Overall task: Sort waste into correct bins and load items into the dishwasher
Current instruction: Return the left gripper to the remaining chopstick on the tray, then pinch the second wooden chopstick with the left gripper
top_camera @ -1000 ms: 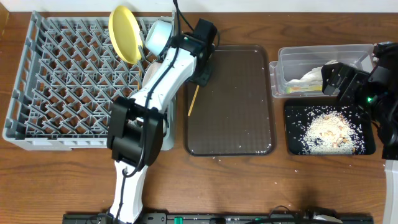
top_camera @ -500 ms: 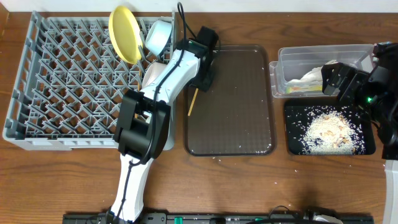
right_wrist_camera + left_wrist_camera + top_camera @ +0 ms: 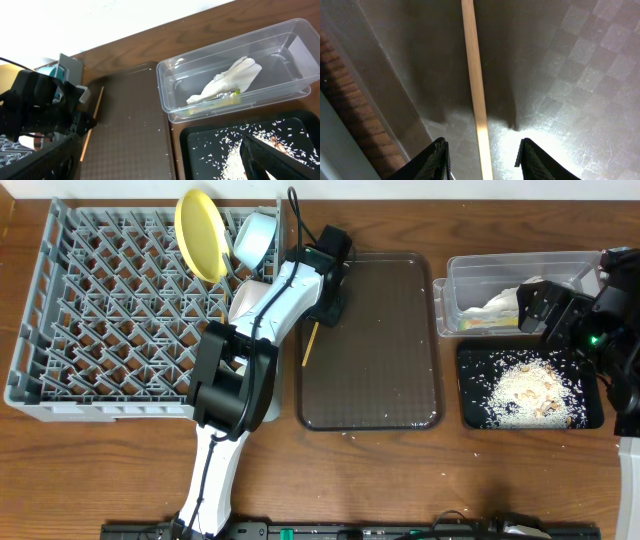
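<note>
- Left pincer [image 3: 484, 152] stood with jaws apart astride the chopstick [image 3: 474, 75], a gap on either side. It gripped nothing yet. I judged it was lined up to close across the stick.
- The stick lay flat on the brown tray [image 3: 380, 360], near its left rim, running near to far. Lying that low, I judged the fingertips must reach the tray floor to catch it.
- The tray's raised rim and the dish rack [image 3: 100, 310] wall sat just left of it, leaving little room there.
- In the rack's far right corner stood the yellow plate [image 3: 200, 235] and the light blue bowl [image 3: 255, 238].
- Right pincer [image 3: 532, 305] hung wide open and empty over the clear tub [image 3: 470, 275], which held the napkin [image 3: 225, 80] and wrapper [image 3: 220, 102].
- Rice [image 3: 525, 390] lay in the black tray [image 3: 475, 415]. Stray crumbs [image 3: 350, 432] dotted the table.
</note>
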`<state>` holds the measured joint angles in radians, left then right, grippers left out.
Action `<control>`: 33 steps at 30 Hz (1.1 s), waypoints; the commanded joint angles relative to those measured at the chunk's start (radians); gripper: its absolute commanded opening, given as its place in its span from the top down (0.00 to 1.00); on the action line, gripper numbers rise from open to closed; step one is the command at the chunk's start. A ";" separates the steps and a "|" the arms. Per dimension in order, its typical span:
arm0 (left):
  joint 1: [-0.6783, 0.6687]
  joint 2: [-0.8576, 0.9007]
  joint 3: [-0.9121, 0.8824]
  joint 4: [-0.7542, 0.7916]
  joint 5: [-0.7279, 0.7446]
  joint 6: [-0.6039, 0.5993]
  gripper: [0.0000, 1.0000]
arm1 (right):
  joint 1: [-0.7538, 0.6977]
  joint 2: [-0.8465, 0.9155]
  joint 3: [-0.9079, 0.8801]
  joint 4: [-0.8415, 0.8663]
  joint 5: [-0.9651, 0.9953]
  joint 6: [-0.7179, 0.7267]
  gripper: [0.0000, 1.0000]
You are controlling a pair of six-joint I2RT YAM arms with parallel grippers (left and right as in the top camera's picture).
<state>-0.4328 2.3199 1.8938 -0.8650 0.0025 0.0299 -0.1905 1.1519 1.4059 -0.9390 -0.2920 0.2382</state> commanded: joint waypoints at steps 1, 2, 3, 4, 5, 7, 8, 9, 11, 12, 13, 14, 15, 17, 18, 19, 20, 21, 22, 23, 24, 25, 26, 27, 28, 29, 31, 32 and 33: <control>0.002 0.014 -0.019 0.002 0.014 -0.002 0.52 | -0.010 0.000 0.006 -0.001 -0.003 0.012 0.01; 0.002 0.014 -0.021 0.003 0.014 -0.002 0.52 | -0.010 0.000 0.006 -0.001 -0.003 0.012 0.01; 0.002 0.014 -0.024 0.005 0.013 -0.002 0.52 | -0.010 0.000 0.006 -0.001 -0.003 0.012 0.01; 0.002 0.014 -0.026 0.005 0.014 -0.002 0.52 | -0.010 0.000 0.006 -0.001 -0.003 0.012 0.01; 0.002 0.014 -0.028 0.005 0.013 -0.002 0.52 | -0.010 0.000 0.006 -0.001 -0.003 0.012 0.01; 0.002 0.014 -0.030 0.005 0.014 -0.002 0.53 | -0.010 0.000 0.006 -0.001 -0.003 0.012 0.01; 0.002 0.014 -0.030 0.006 0.014 -0.002 0.53 | -0.010 0.000 0.006 -0.001 -0.003 0.012 0.01; 0.002 0.014 -0.031 0.007 0.014 -0.002 0.53 | -0.010 0.000 0.006 -0.001 -0.003 0.012 0.01; 0.002 0.014 -0.037 0.008 0.014 -0.002 0.53 | -0.010 0.000 0.006 -0.001 -0.003 0.012 0.01; 0.002 0.014 -0.040 0.008 0.014 -0.002 0.53 | -0.010 0.000 0.006 -0.001 -0.003 0.012 0.01; 0.002 0.014 -0.045 0.008 0.014 -0.002 0.53 | -0.010 0.000 0.006 -0.001 -0.003 0.012 0.01; 0.002 0.014 -0.051 0.008 0.014 -0.002 0.53 | -0.010 0.000 0.006 -0.001 -0.003 0.012 0.01; 0.002 0.014 -0.057 0.008 0.013 -0.002 0.53 | -0.010 0.000 0.006 -0.001 -0.003 0.012 0.01; 0.002 0.014 -0.068 0.008 0.013 -0.002 0.53 | -0.010 0.000 0.006 -0.001 -0.003 0.012 0.01; 0.002 0.014 -0.075 0.010 0.013 -0.002 0.53 | -0.010 0.000 0.006 -0.001 -0.003 0.012 0.01; 0.002 0.014 -0.079 0.010 0.014 -0.002 0.54 | -0.010 0.000 0.006 -0.001 -0.003 0.012 0.01; 0.002 0.014 -0.085 0.011 0.014 -0.002 0.57 | -0.010 0.000 0.006 -0.001 -0.003 0.012 0.01; 0.002 0.014 -0.091 0.014 0.014 -0.002 0.59 | -0.010 0.000 0.006 -0.001 -0.003 0.012 0.01; 0.001 0.014 -0.094 0.014 0.014 -0.002 0.62 | -0.010 0.000 0.006 -0.001 -0.003 0.012 0.01; 0.001 0.014 -0.097 0.015 0.014 -0.002 0.68 | -0.010 0.000 0.006 -0.001 -0.003 0.012 0.01; 0.001 0.014 -0.097 0.015 0.013 -0.002 0.72 | -0.010 0.000 0.006 -0.001 -0.003 0.012 0.01; 0.001 0.014 -0.097 0.015 0.014 -0.002 0.77 | -0.010 0.000 0.006 -0.001 -0.003 0.012 0.01; 0.001 0.014 -0.097 0.015 0.013 -0.002 0.81 | -0.010 0.000 0.006 -0.001 -0.003 0.012 0.01; 0.001 0.014 -0.097 0.015 0.014 -0.002 0.89 | -0.010 0.000 0.006 -0.001 -0.003 0.012 0.01; 0.001 0.014 -0.097 0.014 0.014 -0.002 0.92 | -0.010 0.000 0.006 -0.001 -0.003 0.012 0.01; 0.000 0.012 -0.094 0.011 0.014 -0.002 0.92 | -0.010 0.000 0.006 -0.001 -0.003 0.012 0.01; -0.003 0.006 -0.080 -0.005 0.014 -0.004 0.92 | -0.010 0.000 0.006 -0.001 -0.003 0.012 0.01; -0.005 0.001 -0.064 -0.020 0.014 -0.005 0.92 | -0.010 0.000 0.006 -0.001 -0.003 0.012 0.01; -0.007 -0.006 -0.046 -0.039 0.014 -0.005 0.92 | -0.010 0.000 0.006 -0.001 -0.003 0.012 0.01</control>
<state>-0.4343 2.3142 1.8309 -0.8623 0.0238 0.0257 -0.1905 1.1519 1.4059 -0.9390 -0.2920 0.2382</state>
